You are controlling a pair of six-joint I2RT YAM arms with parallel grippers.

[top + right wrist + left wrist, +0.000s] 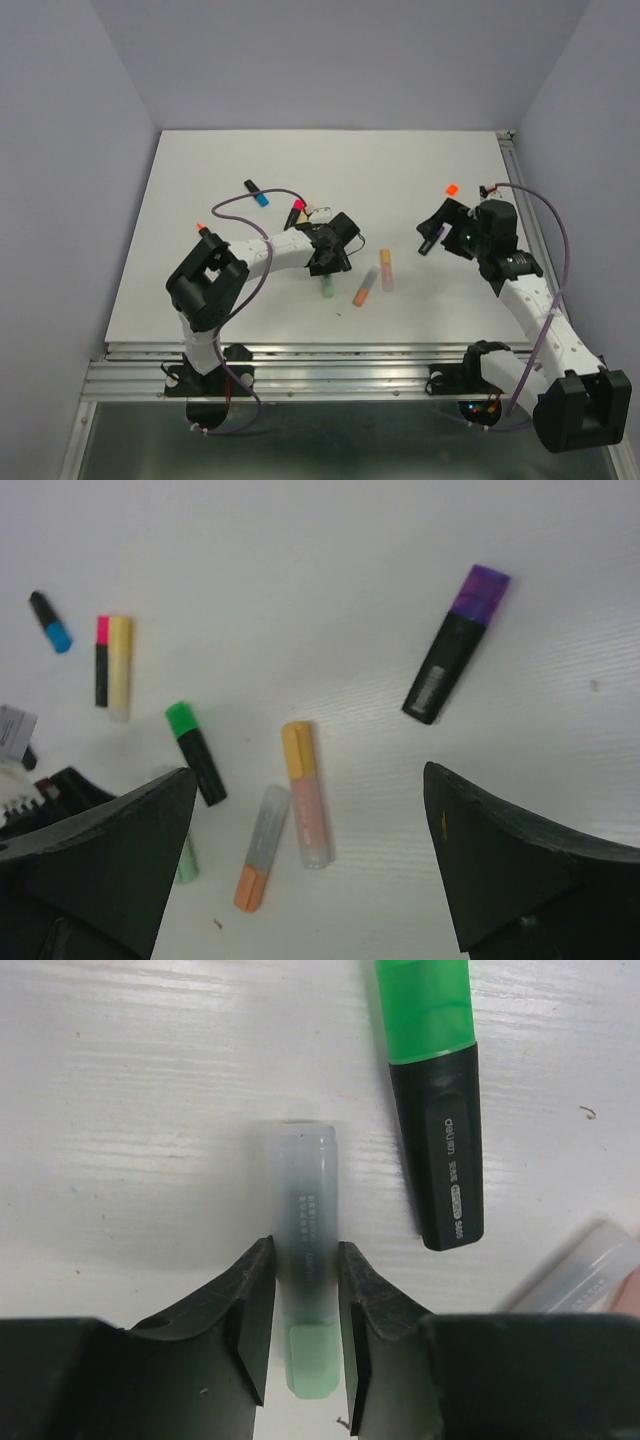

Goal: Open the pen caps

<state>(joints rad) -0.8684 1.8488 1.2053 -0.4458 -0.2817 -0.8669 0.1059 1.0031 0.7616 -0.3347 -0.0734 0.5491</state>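
My left gripper (pixel 329 268) (pixel 305 1260) is low on the table, its jaws shut on the grey body of a pen with a mint cap (pixel 315 1360). A black pen with a green cap (pixel 425 1010) lies just right of it. My right gripper (pixel 432 235) (pixel 309 770) is open wide and empty above the table. Below it lie a pink pen with a yellow cap (pixel 297 748), a grey pen with an orange cap (pixel 250 888) and a black pen with a purple cap (pixel 482 590). A blue cap (pixel 58 637) is on a short black pen farther left.
A black pen with a pink cap and a yellow pen (pixel 113 660) lie near the blue one. A small orange piece (pixel 451 187) lies behind my right gripper. The white table (pixel 200 300) ends at a metal rail in front, and grey walls stand close on three sides.
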